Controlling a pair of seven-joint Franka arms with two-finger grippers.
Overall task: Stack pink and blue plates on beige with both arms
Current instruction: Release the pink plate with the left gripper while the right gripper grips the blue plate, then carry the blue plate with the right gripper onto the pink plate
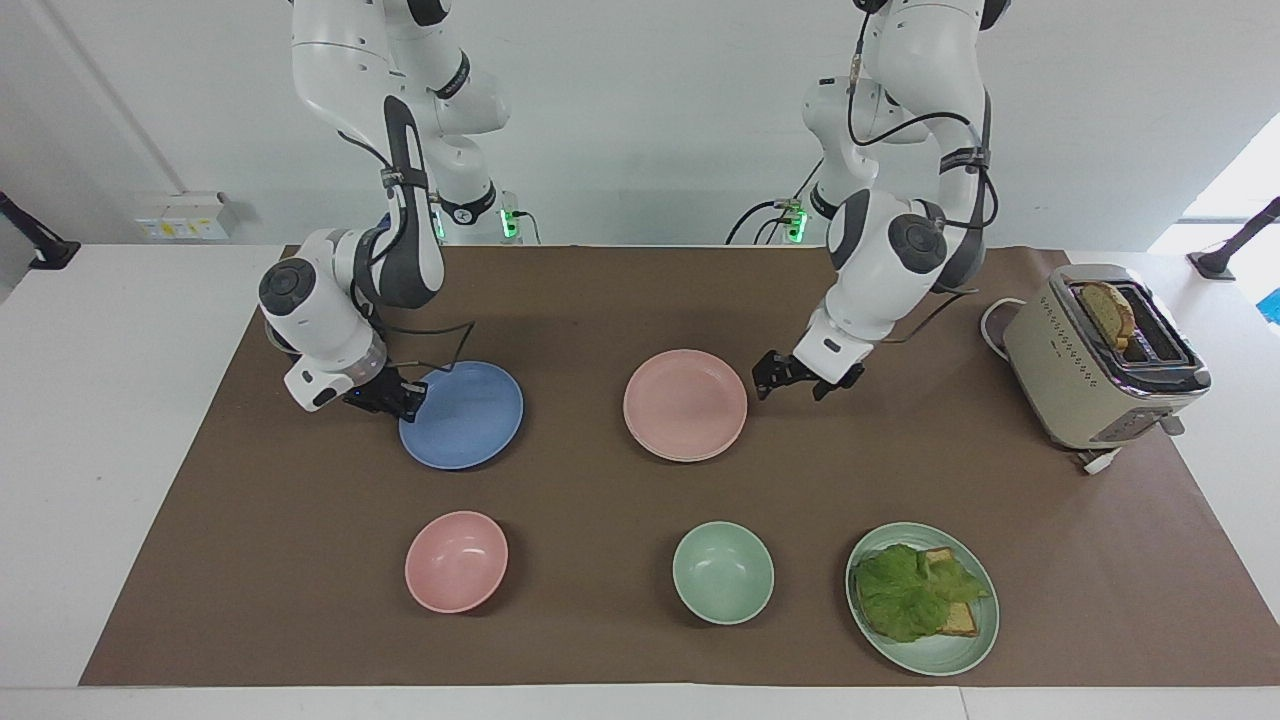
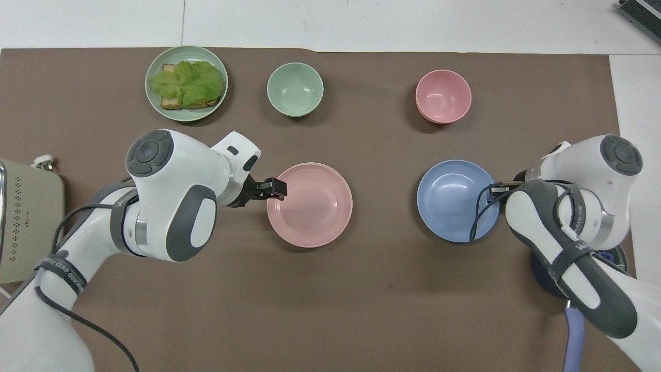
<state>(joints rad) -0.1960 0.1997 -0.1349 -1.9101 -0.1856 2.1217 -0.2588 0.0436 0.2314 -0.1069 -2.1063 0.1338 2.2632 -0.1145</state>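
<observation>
Both arms [image 1: 880, 250] are glossy white with rounded shells and dark grey bands at the joints. Round grey caps sit on the elbows. Thin black cables [image 1: 440, 345] loop along the forearms toward the black two-finger grippers, and small lettering marks a grey band.

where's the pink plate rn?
The pink plate lies mid-mat on the beige plate, whose rim barely shows in the facing view. The blue plate sits beside it toward the right arm's end; the green bowl is farther out.
</observation>
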